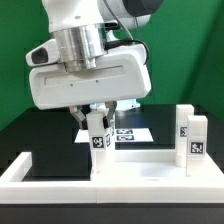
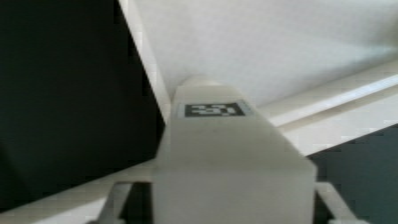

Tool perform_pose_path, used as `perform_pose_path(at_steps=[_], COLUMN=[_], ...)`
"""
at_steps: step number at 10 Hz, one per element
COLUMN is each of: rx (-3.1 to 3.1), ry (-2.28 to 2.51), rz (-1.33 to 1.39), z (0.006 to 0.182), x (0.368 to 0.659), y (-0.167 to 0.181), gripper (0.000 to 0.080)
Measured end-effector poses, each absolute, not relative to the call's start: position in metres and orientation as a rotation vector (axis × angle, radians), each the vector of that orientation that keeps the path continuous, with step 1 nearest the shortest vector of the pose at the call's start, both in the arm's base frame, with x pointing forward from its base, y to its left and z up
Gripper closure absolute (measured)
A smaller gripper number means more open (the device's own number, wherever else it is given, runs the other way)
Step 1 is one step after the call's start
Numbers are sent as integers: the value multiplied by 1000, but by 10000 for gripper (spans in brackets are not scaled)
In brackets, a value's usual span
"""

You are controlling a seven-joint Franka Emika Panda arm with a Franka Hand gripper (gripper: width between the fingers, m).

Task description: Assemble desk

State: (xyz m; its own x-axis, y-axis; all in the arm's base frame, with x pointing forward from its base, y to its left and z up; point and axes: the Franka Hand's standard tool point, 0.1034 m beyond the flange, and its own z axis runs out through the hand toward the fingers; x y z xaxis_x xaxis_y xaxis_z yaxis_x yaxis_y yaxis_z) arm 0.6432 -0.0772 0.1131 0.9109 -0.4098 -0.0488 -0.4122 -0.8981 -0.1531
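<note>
End effector [image 1: 97, 112] closed on a tagged leg block [image 1: 99, 145], held upright over the tabletop panel [image 1: 120, 182]. Two more leg blocks stand at the exterior view's right.

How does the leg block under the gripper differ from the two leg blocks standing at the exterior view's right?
The leg block under the gripper sits between the fingers of the gripper; the two leg blocks at the right stand free, untouched. The first stands near the middle with another close behind it; the two stand close together, side by side. All are white, upright, square in section, and bear black-and-white tags.
</note>
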Motion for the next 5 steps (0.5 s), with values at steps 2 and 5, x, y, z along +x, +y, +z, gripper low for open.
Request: perform_pose_path(at_steps=[2, 5], rx=[-2853, -2561], ry=[871, 1485], rz=[42, 57], z=[113, 111], x=[643, 648], y=[-77, -76], gripper=[511, 511])
